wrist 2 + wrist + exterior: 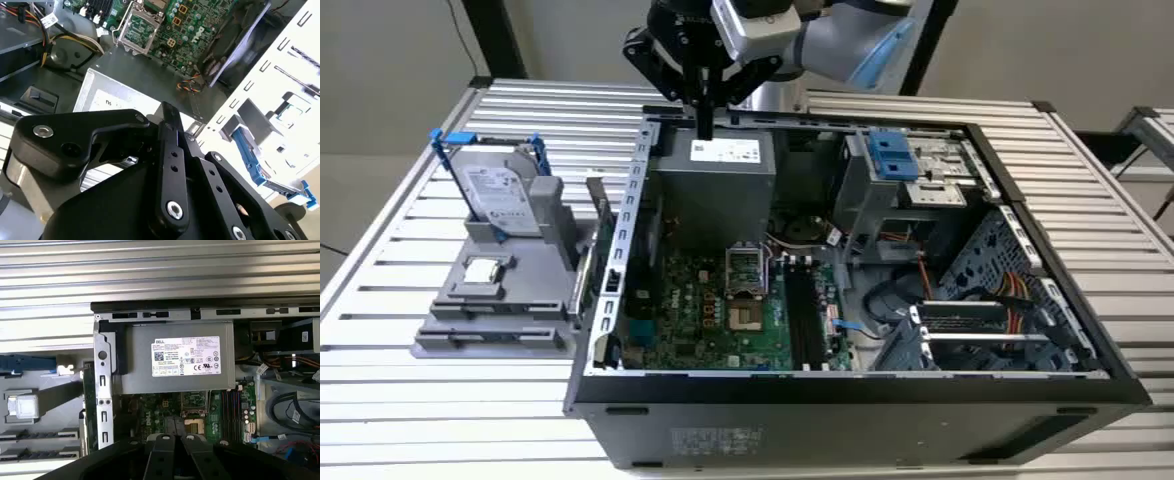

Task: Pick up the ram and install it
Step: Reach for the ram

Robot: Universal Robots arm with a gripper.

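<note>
Slatted metal table carried an open PC case w/ a gray holder just beside it, on the exterior view's left. Holder had a hard drive standing up and a small silver chip.

Ram sat outside the case, in the first wrist view a thin green strip standing on its long edge, just beside the case's side wall. Long axis ran parallel to that wall, flat faces turned toward wall and holder. Not yet picked up.

Claw hung over the power supply at the case's far end, pointing down, fingers looked closed together w/ nothing between them, well apart from the ram.

Handling, my read: light, stiff, thin board, chips and contact edge fragile, so prob. best taken across the flat faces near mid-length, on the upper edge, w/o squeezing hard. Black slots on the motherboard lay roughly the same way as the stick.
</note>
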